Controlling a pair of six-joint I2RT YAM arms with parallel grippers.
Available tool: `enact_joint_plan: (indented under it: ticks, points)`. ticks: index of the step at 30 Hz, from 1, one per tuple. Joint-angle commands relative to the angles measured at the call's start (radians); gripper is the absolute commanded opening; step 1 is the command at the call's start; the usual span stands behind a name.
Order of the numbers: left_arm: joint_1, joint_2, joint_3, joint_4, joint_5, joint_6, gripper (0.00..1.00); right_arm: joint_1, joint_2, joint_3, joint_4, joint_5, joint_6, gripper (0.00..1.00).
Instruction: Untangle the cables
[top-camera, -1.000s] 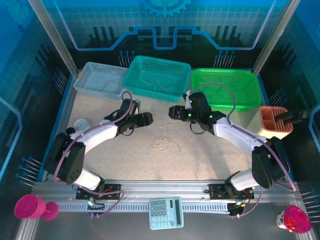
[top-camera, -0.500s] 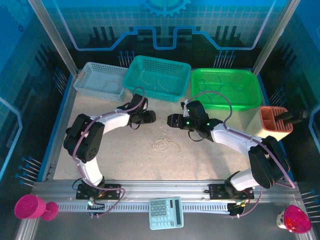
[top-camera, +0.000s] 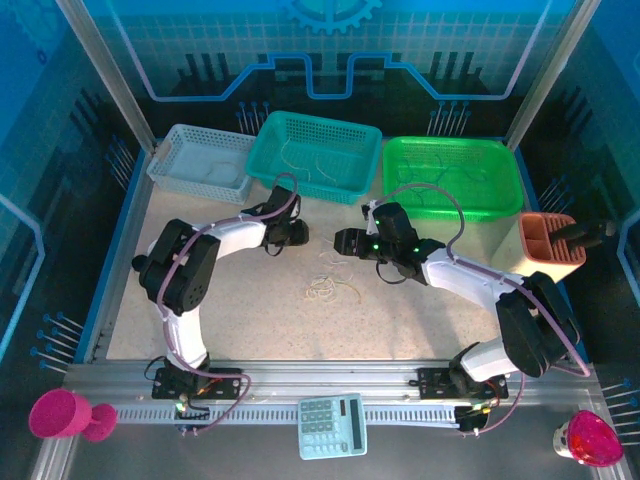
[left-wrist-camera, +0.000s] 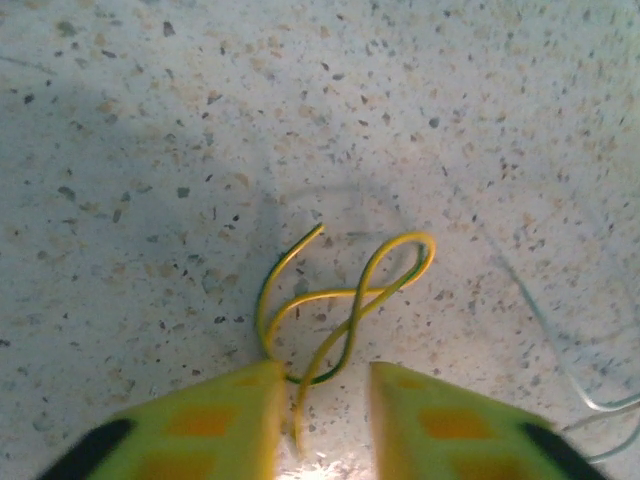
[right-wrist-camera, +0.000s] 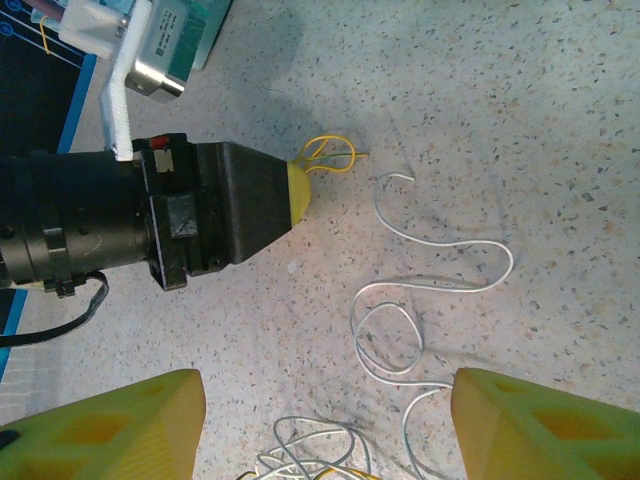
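My left tool (left-wrist-camera: 322, 372) stands narrow, low over the table (left-wrist-camera: 150, 100). The tail of the yellow cable (left-wrist-camera: 345, 290) runs in between its tips with a gap on either side, so I judge it not yet pinched. Its loops lie just ahead of the tips, stretched crosswise, beside the white cables (right-wrist-camera: 440, 270), over which my right tool (right-wrist-camera: 322, 410) hangs wide and empty.

Robotics lab test cell. Speckled table (top-camera: 260, 320) is boxed in by aluminium posts (top-camera: 110, 75) and blue printed panels (top-camera: 420, 40). Two robot arms (top-camera: 470, 280) are bolted to an extrusion rail (top-camera: 330, 378) at its near edge, with sorting baskets (top-camera: 320, 122) along its far edge.
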Motion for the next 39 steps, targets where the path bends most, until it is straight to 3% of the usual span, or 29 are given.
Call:
enact_joint_plan:
  ticks: [1, 3, 13, 21, 34, 39]
  points:
    - [0.004, 0.015, 0.025, -0.014, -0.014, 0.030, 0.15, 0.015, -0.017, -0.008, 0.021, -0.010, 0.006, 0.67]
    - [0.003, 0.011, 0.027, -0.017, -0.016, 0.037, 0.00, 0.016, -0.015, -0.003, 0.021, -0.015, 0.002, 0.67]
    - [-0.012, -0.233, -0.044, -0.027, 0.076, 0.042, 0.00, -0.002, -0.032, 0.020, 0.039, -0.079, -0.043, 0.67]
    - [-0.093, -0.425, -0.122, -0.003, 0.154, 0.005, 0.00, -0.042, -0.042, 0.053, 0.130, -0.219, 0.007, 0.68]
    - [-0.165, -0.468, -0.133, 0.021, 0.175, -0.031, 0.00, -0.040, -0.020, 0.062, 0.174, -0.215, 0.053, 0.60]
    - [-0.181, -0.483, -0.135, 0.028, 0.188, -0.034, 0.00, -0.052, 0.012, 0.062, 0.199, -0.198, 0.068, 0.49]
